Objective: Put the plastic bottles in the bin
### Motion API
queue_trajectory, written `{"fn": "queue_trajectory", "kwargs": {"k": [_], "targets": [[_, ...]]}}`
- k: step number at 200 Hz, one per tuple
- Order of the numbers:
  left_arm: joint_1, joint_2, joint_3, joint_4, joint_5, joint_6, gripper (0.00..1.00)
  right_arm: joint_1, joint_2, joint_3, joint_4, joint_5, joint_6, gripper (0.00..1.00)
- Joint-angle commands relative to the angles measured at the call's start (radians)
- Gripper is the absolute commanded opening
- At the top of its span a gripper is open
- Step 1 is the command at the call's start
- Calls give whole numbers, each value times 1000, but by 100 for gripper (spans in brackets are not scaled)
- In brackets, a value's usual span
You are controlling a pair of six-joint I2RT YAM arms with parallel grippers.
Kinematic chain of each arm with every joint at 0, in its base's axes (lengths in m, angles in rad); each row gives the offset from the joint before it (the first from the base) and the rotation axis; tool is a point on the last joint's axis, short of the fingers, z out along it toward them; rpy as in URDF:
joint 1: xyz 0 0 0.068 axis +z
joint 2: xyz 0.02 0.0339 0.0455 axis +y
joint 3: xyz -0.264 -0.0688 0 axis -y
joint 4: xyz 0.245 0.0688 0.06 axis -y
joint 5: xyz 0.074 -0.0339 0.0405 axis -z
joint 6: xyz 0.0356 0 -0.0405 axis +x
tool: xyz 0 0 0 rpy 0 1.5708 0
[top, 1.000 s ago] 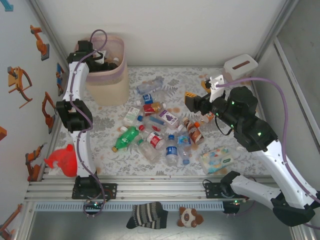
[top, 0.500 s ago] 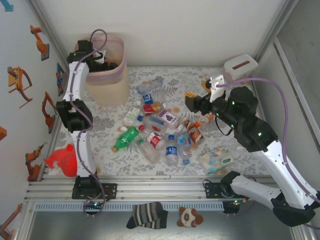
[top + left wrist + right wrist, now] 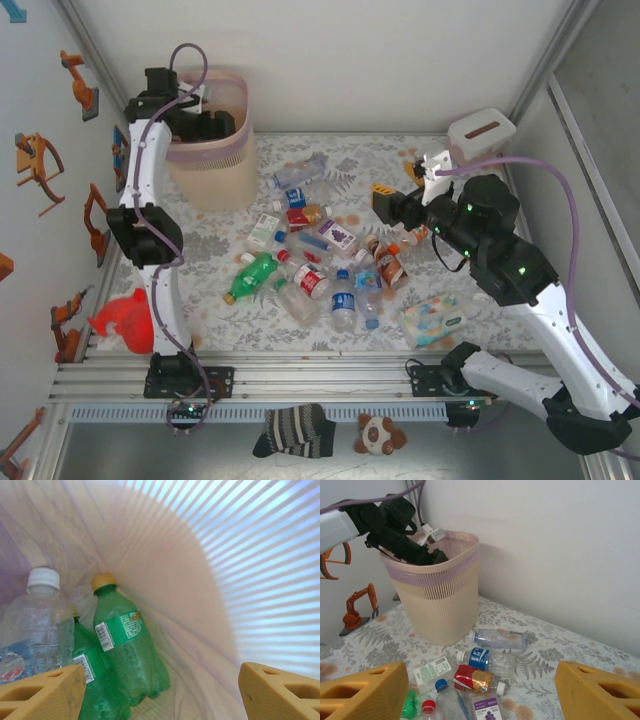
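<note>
Lying at the bottom of the bin [image 3: 200,580], in the lower left of the left wrist view, are two green bottles [image 3: 127,650] and one clear bottle [image 3: 37,615] with a white cap, all against the pink liner. Most of the plastic bottles [image 3: 320,250] are not in yet. They lie in a loose pile on the worktop [image 3: 230,320] in the middle of the top view, while the bin stands in the upper left of that frame.

The left gripper [image 3: 205,125] hangs over the mouth of the bin, with its jaws spread wide and nothing between them. The right gripper [image 3: 385,205] hovers above the right side of the pile, its jaws also released and empty.

I think the first risk is at the rim. If the left arm comes out carelessly, a finger could catch the folded liner and drag it, or tip the bin. The second risk is in the pile. The bottles are round and smooth and many touch each other, so closing on one may push its neighbours away or make it slip out. The wipes pack [image 3: 435,318] at the lower right lies near the pile and could be taken by mistake.
</note>
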State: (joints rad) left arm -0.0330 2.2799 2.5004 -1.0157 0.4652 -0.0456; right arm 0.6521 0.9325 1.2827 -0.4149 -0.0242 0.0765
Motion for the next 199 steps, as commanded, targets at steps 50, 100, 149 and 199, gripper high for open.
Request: {"fn": "queue_trajectory", "kwargs": {"k": [50, 100, 149, 199], "targets": [[-11, -230, -62, 73, 22, 10, 78, 2, 50, 82, -110, 165, 28, 76], [-34, -513, -475, 333, 19, 8, 78, -12, 105, 96, -188, 208, 89, 76], [-42, -817, -914, 597, 21, -29, 78, -79, 145, 88, -251, 169, 173, 76], [-88, -1007, -1164, 541, -56, 52, 76, -133, 176, 57, -269, 111, 227, 75]]}}
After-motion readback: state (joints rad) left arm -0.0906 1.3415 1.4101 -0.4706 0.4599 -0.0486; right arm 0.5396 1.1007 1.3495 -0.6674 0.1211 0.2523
